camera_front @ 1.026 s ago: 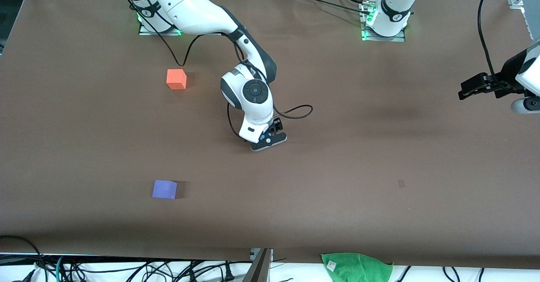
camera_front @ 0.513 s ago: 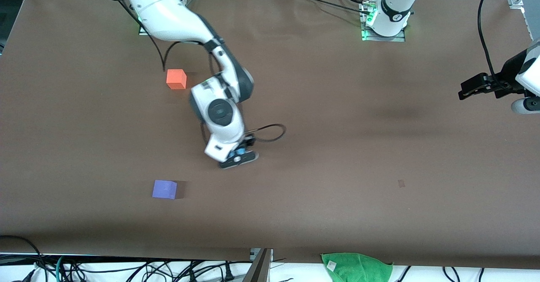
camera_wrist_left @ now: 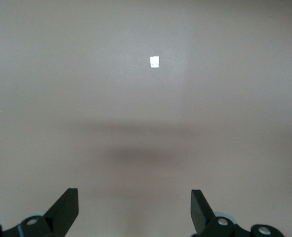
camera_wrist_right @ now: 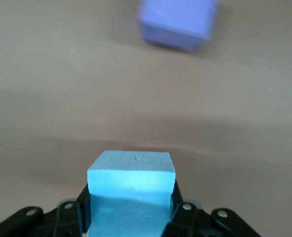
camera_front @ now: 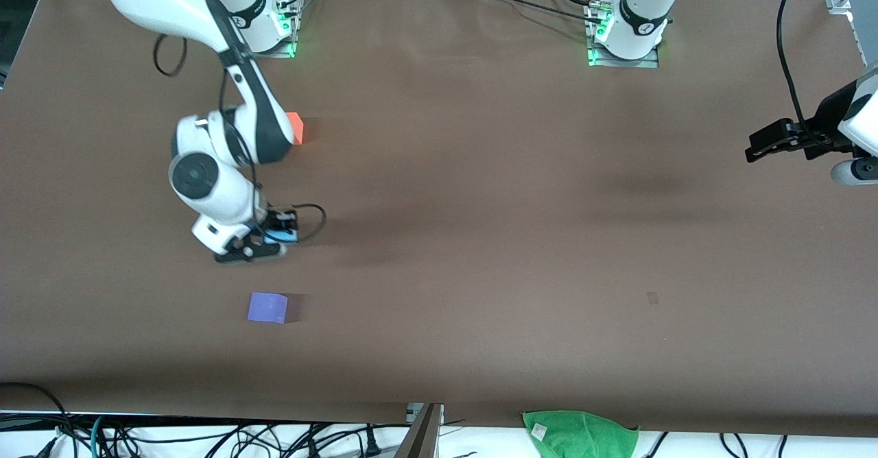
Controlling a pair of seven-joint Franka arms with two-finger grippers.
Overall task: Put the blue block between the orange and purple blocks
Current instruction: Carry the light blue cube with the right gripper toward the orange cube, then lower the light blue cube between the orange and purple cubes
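My right gripper (camera_front: 264, 242) is shut on the blue block (camera_wrist_right: 131, 192), a light sky-blue cube, and holds it over the brown table between the other two cubes. A sliver of the block shows in the front view (camera_front: 288, 236). The purple block (camera_front: 267, 307) lies on the table nearer the front camera; it also shows in the right wrist view (camera_wrist_right: 178, 22). The orange block (camera_front: 295, 127) lies farther from the camera, mostly hidden by the right arm. My left gripper (camera_front: 754, 148) is open and empty, waiting above the left arm's end of the table; its fingertips (camera_wrist_left: 66, 207) show in its wrist view.
A green cloth (camera_front: 579, 433) hangs at the table's front edge. A small white tag (camera_wrist_left: 154, 61) lies on the mat under the left gripper. Cables run below the front edge. Both arm bases stand along the back edge.
My right arm has swung with the blue block from the table's middle toward the right arm's end, arriving between the orange and purple blocks. The left arm has not moved.
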